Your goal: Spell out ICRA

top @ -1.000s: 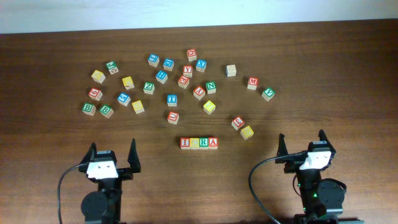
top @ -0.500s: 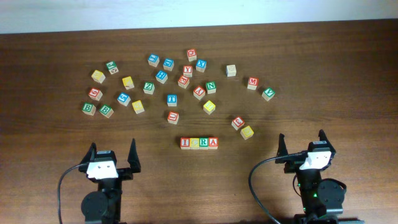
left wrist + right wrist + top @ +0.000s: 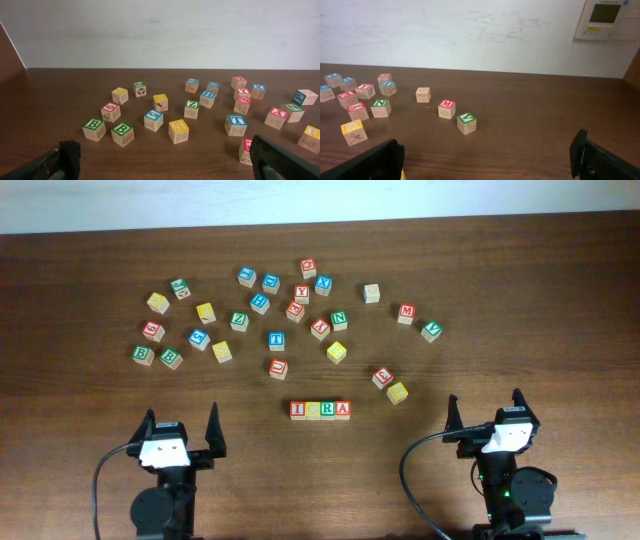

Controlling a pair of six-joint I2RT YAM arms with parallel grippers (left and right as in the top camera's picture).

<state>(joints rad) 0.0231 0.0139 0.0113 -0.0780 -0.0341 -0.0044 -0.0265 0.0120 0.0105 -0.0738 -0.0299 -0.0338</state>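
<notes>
Four cubes stand touching in a row at the table's front middle: red I (image 3: 298, 410), yellow C (image 3: 313, 410), green R (image 3: 328, 410), red A (image 3: 343, 410). My left gripper (image 3: 181, 427) is open and empty at the front left, well left of the row. My right gripper (image 3: 486, 409) is open and empty at the front right, well right of the row. The row is out of view in both wrist views. The left wrist view shows my left gripper (image 3: 162, 160) wide open over bare wood; the right wrist view shows my right gripper (image 3: 487, 157) likewise.
Several loose letter cubes lie scattered across the table's back half, among them two green B cubes (image 3: 143, 355), a blue T (image 3: 276, 339), a red M (image 3: 406, 312) and a green V (image 3: 431, 331). A red cube (image 3: 382, 376) and a yellow cube (image 3: 397, 391) lie right of the row.
</notes>
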